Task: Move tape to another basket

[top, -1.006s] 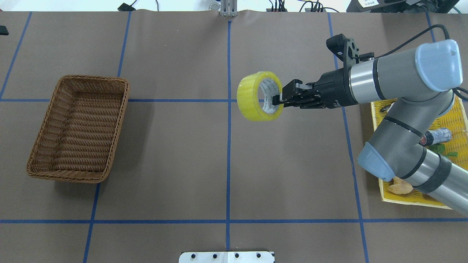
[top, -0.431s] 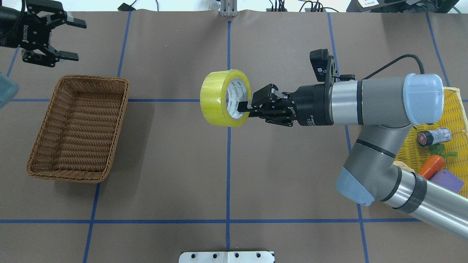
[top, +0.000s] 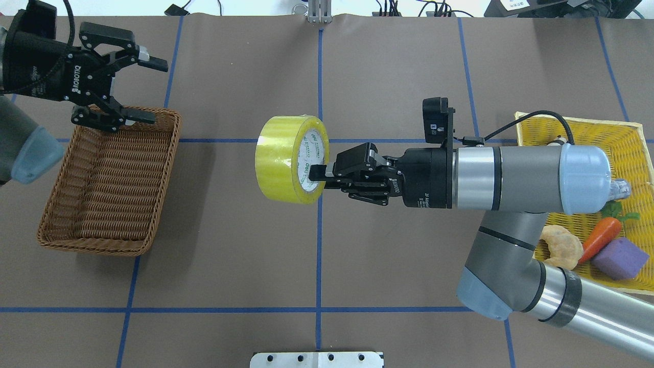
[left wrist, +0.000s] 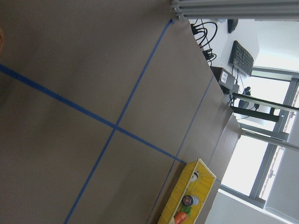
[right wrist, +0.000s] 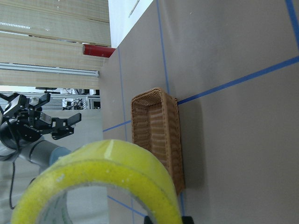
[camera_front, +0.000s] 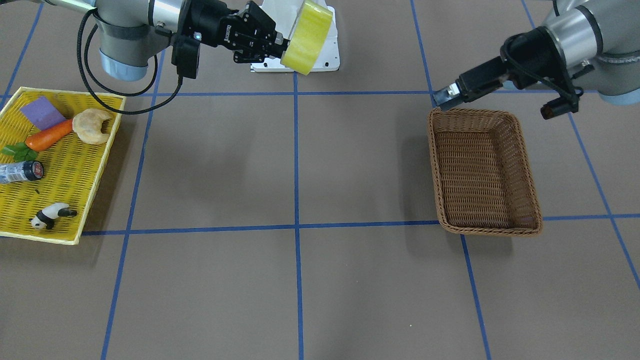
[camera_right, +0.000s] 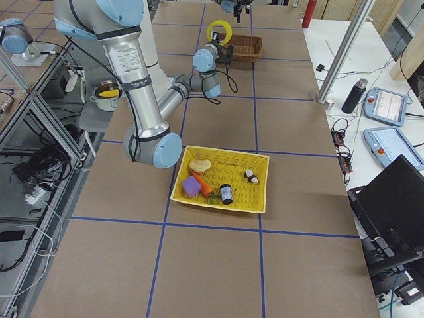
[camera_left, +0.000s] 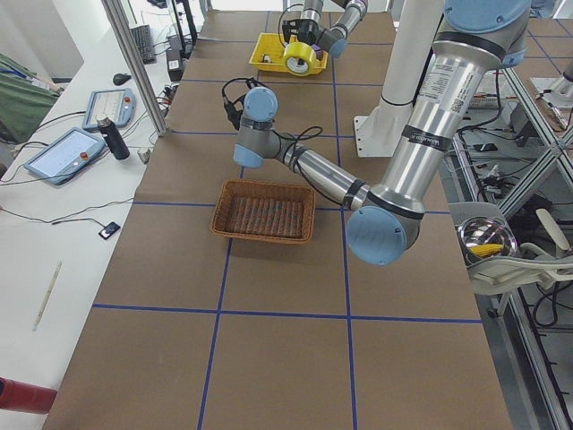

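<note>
The yellow-green tape hangs in the air, on edge, just left of the table's centre line. It also shows in the front view and the right wrist view. My right gripper is shut on the tape's rim, one finger inside the whitish core. The brown wicker basket stands at the left and holds nothing I can see; it also shows in the front view. My left gripper is open and empty above the basket's far corner, well apart from the tape.
The yellow mesh tray at the right holds a croissant, a carrot, a purple block, a small can and a panda figure. A white mount plate sits at the near edge.
My right arm has carried the tape leftward across the centre line. My left arm has come in from the left, its open gripper now over the basket's far corner.
</note>
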`<state>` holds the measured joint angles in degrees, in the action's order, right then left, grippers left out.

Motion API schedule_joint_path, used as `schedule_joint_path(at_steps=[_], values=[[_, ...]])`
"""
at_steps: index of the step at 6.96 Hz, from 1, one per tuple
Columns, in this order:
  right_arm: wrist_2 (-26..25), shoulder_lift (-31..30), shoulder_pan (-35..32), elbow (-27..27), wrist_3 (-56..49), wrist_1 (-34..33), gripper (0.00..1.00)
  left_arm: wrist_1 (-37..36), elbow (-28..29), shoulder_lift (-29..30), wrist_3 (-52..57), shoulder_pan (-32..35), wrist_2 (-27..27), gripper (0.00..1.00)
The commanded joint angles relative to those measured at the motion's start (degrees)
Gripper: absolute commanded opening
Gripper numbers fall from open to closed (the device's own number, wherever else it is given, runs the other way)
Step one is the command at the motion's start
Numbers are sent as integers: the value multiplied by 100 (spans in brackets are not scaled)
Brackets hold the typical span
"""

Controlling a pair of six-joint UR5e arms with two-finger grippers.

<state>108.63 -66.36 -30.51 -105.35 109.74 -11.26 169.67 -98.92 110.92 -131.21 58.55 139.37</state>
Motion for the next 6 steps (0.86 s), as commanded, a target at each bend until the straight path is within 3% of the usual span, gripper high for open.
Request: schedule_joint_path(at_steps=[1, 4, 5, 6], values=[[-226, 0, 228, -100, 12, 97, 0, 527, -452, 8, -106, -282, -574, 98], [-272, -9, 370, -83, -32, 659, 0, 1969, -295, -9, -62, -484, -1785, 95], [-272, 0, 387, -91, -40, 660, 0, 2469, -268, -53, -80, -886, -2608, 93], [-272, 18, 388, -91, -58, 660, 0, 2666, -251, -70, -62, -1281, -2990, 94]])
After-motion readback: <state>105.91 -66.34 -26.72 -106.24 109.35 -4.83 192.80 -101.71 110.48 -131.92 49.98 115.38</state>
